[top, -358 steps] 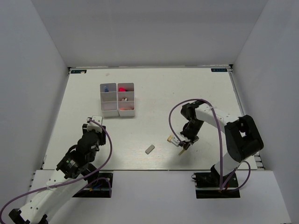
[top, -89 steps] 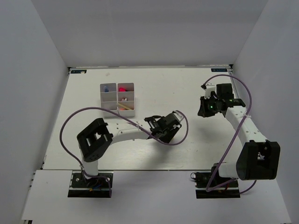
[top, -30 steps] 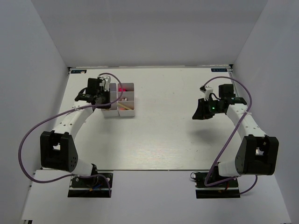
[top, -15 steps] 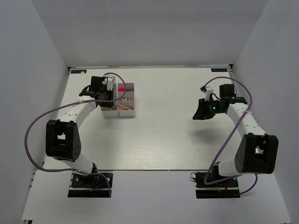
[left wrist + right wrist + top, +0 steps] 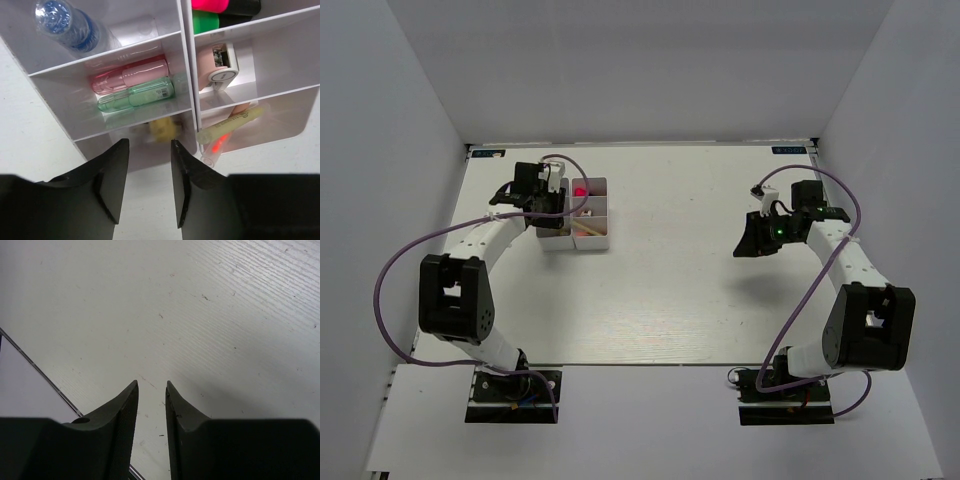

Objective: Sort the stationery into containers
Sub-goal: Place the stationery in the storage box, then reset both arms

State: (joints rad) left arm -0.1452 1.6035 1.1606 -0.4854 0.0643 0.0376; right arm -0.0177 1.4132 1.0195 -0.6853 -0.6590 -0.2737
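**A:** Left hand (image 5: 149, 147) status?

**B:** Over the two trays, upper left of the top view. Fingers (image 5: 112, 180) are parted a moderate way, with nothing between the pads.

**A:** Eraser?

**B:** Tan eraser (image 5: 162, 131) is blurred, at lower centre of the wrist frame. It's in the nearest compartment of the left tray (image 5: 107, 59), just beyond the fingertips. Can't tell if it's resting on the floor.

**A:** Rest of that tray?

**B:** Middle compartment: pink tube (image 5: 130, 80) lying side by side with the pale green marker (image 5: 137, 96), touching. Far compartment: clear and blue bottle (image 5: 65, 25), upper left of the frame.

**A:** Other one?

**B:** Right tray (image 5: 280, 92) butts against the left one. Far compartment: red-black marker (image 5: 215, 4) and green-black marker (image 5: 207, 22), at the top edge of the frame. Middle: a pink-and-white item (image 5: 217, 70), can't tell what. Near: a pale yellow stick (image 5: 235, 122) lying slantwise, something orange under it.

**A:** Right hand?

**B:** Right hand (image 5: 757, 237) is right of centre in the top view, above bare desk (image 5: 660, 290), well apart from the trays. Its fingers are only a narrow slit apart and hold nothing.
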